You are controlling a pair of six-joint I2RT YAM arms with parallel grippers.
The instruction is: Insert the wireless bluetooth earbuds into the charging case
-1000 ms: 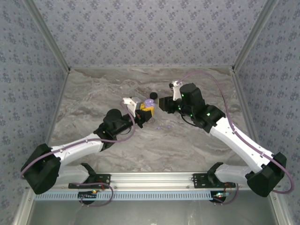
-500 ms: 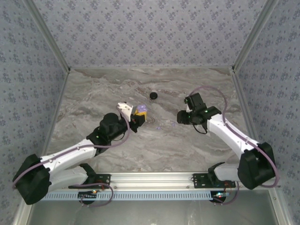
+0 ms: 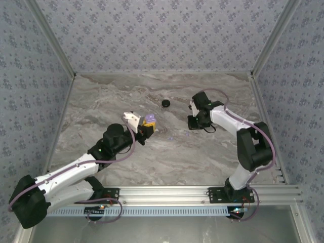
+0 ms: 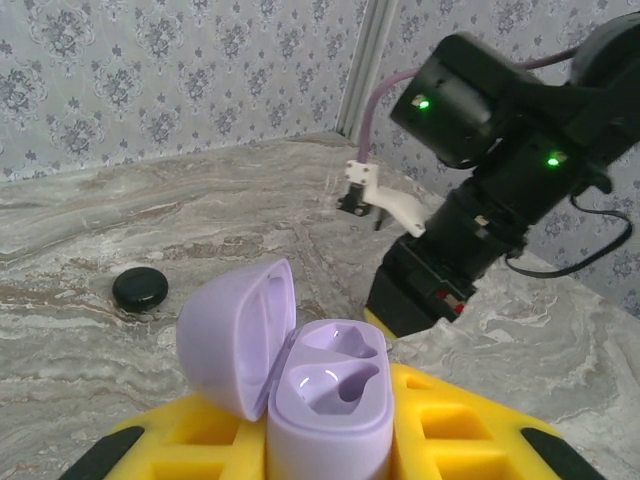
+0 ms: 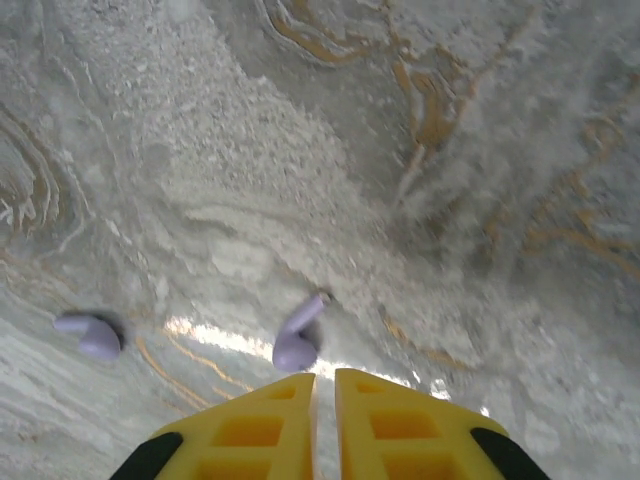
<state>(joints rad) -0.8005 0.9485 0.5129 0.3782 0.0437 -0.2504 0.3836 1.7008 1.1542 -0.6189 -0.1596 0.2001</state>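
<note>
1. Two arms reach over the marbled table (image 3: 101, 96) in the overhead view. The left gripper (image 3: 146, 127) sits near the middle with the lilac charging case (image 3: 150, 119) at its tip. The right gripper (image 3: 192, 123) points down at the surface, well to the right of the case. A black puck (image 3: 165, 103) lies farther back, between the two. From here we cannot tell how either pair of fingers stands, and the earbuds are just small lilac specks on the table.

2. From the left wrist, we see the left gripper (image 4: 325, 440) with its yellow fingers (image 4: 465, 430) clamped on the lower body of the charging case (image 4: 335, 400), one on each side. The case stands upright and open. Its lid (image 4: 232, 345) tips back to the left, and both wells (image 4: 340, 350) are empty. The black puck (image 4: 140, 288) lies on the table behind it, to the left. The right arm (image 4: 500, 130) stands behind on the right.

3. From the right wrist, we see the right gripper (image 5: 325, 378) with its yellow fingers (image 5: 265, 420) drawn almost together. Only a thin slit separates them, and nothing is in it. One lilac earbud (image 5: 298, 340) lies on the table just ahead of the tips. A second earbud (image 5: 90, 335) lies well off to the picture's left. Both are outside the case.
</note>
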